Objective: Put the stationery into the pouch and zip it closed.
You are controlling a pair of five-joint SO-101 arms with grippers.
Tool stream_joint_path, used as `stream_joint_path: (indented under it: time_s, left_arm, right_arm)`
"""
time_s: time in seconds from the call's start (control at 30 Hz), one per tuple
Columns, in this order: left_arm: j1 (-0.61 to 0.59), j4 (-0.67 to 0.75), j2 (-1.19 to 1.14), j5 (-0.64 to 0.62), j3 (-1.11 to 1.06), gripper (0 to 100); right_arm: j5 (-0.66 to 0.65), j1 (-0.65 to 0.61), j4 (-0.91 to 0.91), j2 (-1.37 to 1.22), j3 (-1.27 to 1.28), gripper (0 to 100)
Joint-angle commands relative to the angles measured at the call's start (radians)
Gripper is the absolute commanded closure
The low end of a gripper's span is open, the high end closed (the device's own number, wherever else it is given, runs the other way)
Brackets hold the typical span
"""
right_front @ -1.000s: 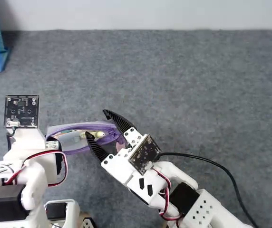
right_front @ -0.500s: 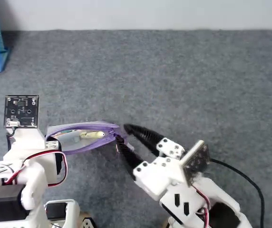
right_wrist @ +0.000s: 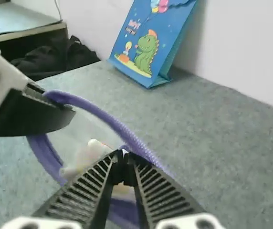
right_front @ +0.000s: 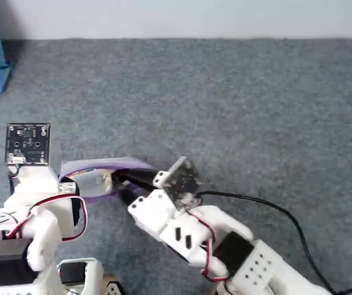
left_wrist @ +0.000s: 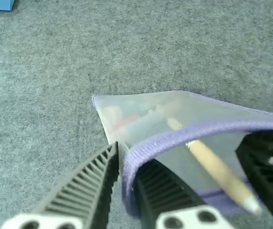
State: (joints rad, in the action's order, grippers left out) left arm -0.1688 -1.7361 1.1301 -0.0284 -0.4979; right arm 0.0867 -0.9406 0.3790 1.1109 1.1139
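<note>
Two grippers are at one purple-edged pouch point(left_wrist: 174, 109) on the grey table point(right_front: 237, 92). Nearest the robot, the left gripper point(left_wrist: 126, 160) has its fingers clamped on the zip edge at one end, keeping the mouth raised. A pen point(left_wrist: 213, 167) and other stationery point(left_wrist: 127, 119) lie inside the clear wall. At the opposite end the right gripper point(right_wrist: 124, 161) is pinched shut in the open mouth, by the stationery. The pouch looks light, soft and floppy, likely to buckle and drag unless one end is anchored. The stiffer zip tape and small slider appear the best grips. Beyond, a blue gift bag point(right_wrist: 151, 43) leans against the wall.
</note>
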Motion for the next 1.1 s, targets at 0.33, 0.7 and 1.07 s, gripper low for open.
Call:
stream_joint_path:
  time_s: [0.33, 0.7, 1.07]
  left_arm:
    - [0.006, -0.017, -0.006, -0.012, -0.002, 99]
    - [0.005, -0.017, -0.006, -0.012, -0.002, 99]
    - [0.005, -0.017, -0.006, -0.012, -0.002, 99]
  right_arm:
    - [0.005, 0.114, 0.429, 0.36, -0.1, 99.0]
    - [0.074, 0.14, 0.616, 0.386, -0.032, 87.5]
    - [0.114, 0.117, 0.469, 0.384, 0.173, 76.8]
